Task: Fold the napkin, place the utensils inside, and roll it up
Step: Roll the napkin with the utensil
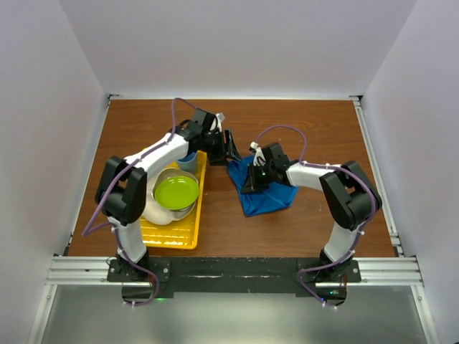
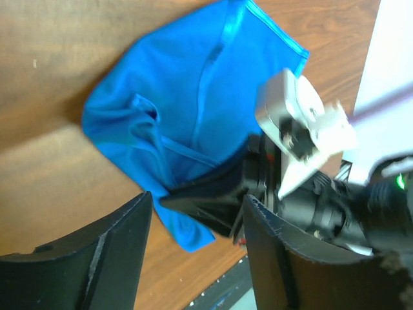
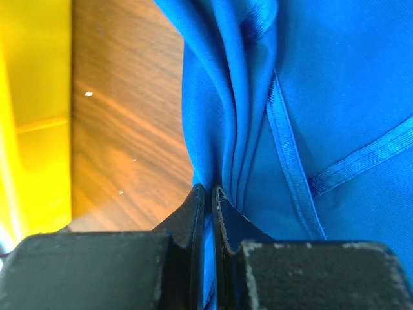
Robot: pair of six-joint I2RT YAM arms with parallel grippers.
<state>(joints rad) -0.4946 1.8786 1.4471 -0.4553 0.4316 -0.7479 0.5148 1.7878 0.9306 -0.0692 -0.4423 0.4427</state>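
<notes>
Two arms are reaching inward over the bench: the right gripper is pinching a fold of the napkin, and the left gripper is hovering, spread, over its edge.

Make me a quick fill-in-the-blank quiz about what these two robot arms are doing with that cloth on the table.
1. The right claw is shut on a fold of the ____ napkin.
2. The left claw stands ____, gripping nothing.
3. The napkin lies on the wooden table, to the right of the ____ tray.

Missing words: blue; open; yellow.
</notes>
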